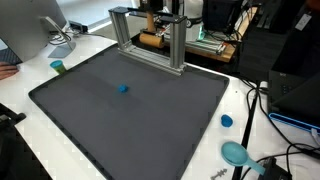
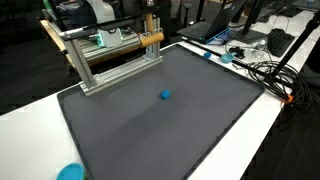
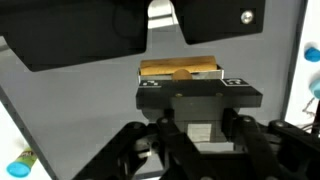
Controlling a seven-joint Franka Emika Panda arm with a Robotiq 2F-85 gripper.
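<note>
Locate the wooden roller with a handle in the upper middle of the wrist view. In both exterior views, find it at the top centre, up at the top bar of the metal frame. It is held there by its handle.

Treat as light, stiff and not fragile. Expect a smooth but not slippery face, judging from the bare wood. Keep hold of the handle, to keep it level.

Note the hand at the lower middle of the wrist view, just below the roller. The fingers are closed on the handle. Cannot tell just how wide they stand: dark parts merge there.

Mind the posts and bars of the frame close about the roller; probably little room for fingers there.

Note also the small blue ball alone near the centre of the dark mat, well apart from the frame. Beyond the mat, on the white surface:
- a blue cap and a teal scoop at lower right
- a green cup at left
- cables at right
</note>
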